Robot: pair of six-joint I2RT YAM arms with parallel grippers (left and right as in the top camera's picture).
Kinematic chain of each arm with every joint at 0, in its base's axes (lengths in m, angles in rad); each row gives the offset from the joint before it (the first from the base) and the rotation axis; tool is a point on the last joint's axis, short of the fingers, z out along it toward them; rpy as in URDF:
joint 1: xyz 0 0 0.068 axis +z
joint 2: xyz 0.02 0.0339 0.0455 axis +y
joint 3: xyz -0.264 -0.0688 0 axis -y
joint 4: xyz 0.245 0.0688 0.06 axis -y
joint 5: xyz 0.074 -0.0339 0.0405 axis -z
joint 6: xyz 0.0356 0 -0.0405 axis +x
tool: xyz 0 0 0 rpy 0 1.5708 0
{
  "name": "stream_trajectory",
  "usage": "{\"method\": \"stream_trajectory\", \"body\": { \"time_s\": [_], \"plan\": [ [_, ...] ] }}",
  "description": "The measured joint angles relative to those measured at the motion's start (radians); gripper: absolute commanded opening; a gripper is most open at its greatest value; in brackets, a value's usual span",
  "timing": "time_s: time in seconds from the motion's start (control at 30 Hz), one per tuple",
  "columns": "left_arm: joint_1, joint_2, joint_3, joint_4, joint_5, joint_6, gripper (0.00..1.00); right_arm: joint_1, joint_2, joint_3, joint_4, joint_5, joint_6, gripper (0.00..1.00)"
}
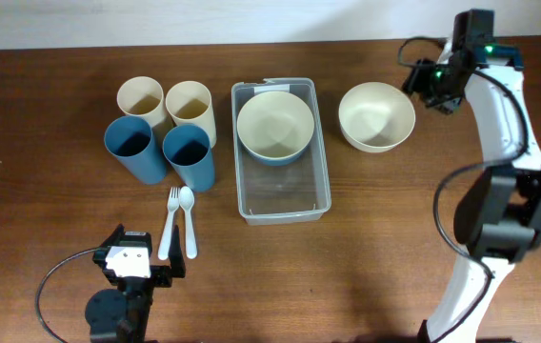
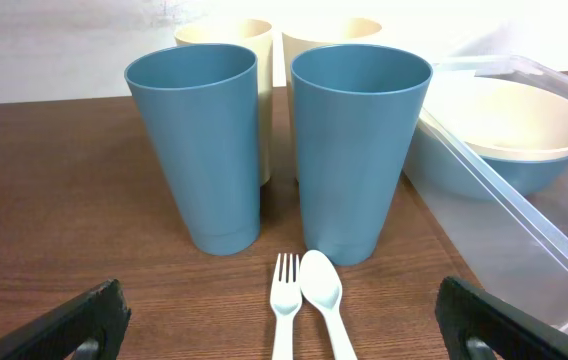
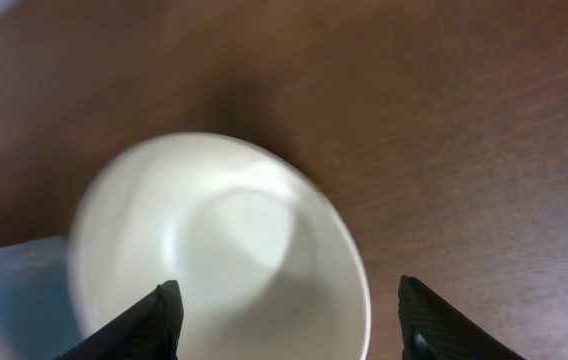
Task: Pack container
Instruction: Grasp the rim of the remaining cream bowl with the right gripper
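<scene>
The clear rectangular container (image 1: 283, 195) lies mid-table with a blue bowl with cream inside (image 1: 274, 127) in its far end; both show at the right of the left wrist view (image 2: 524, 215). A cream bowl (image 1: 376, 116) stands to the container's right. My right gripper (image 1: 432, 88) is open, just right of that bowl's rim; its wrist view looks down into the bowl (image 3: 224, 260) between the fingers (image 3: 289, 320). My left gripper (image 1: 137, 272) is open and empty near the front edge, facing a white fork (image 2: 284, 310) and spoon (image 2: 326, 305).
Two blue cups (image 1: 190, 157) (image 1: 135, 149) and two cream cups (image 1: 190, 107) (image 1: 141, 100) stand left of the container. The fork and spoon (image 1: 179, 221) lie in front of the cups. Bare wood lies at the front right.
</scene>
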Motion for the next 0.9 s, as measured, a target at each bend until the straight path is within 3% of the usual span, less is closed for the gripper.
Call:
{"method": "stream_trajectory", "body": {
  "time_s": [0.2,0.5,0.67,0.73,0.8,0.9],
  "plan": [
    [0.000,0.000,0.000,0.000,0.000,0.000,1.00,-0.001,0.116,0.000,-0.028,0.007,-0.021,0.62],
    [0.000,0.000,0.000,0.000,0.000,0.000,1.00,-0.001,0.203,0.000,-0.031,0.019,-0.025,0.48],
    [0.000,0.000,0.000,0.000,0.000,0.000,1.00,-0.001,0.206,0.000,-0.029,0.022,-0.025,0.47],
    [0.000,0.000,0.000,0.000,0.000,0.000,1.00,-0.001,0.208,0.000,-0.033,0.022,-0.026,0.38],
    [0.000,0.000,0.000,0.000,0.000,0.000,1.00,-0.001,0.209,0.000,-0.033,0.021,-0.025,0.17],
    [0.000,0.000,0.000,0.000,0.000,0.000,1.00,-0.001,0.218,0.000,-0.040,0.021,-0.027,0.11]
  ]
}}
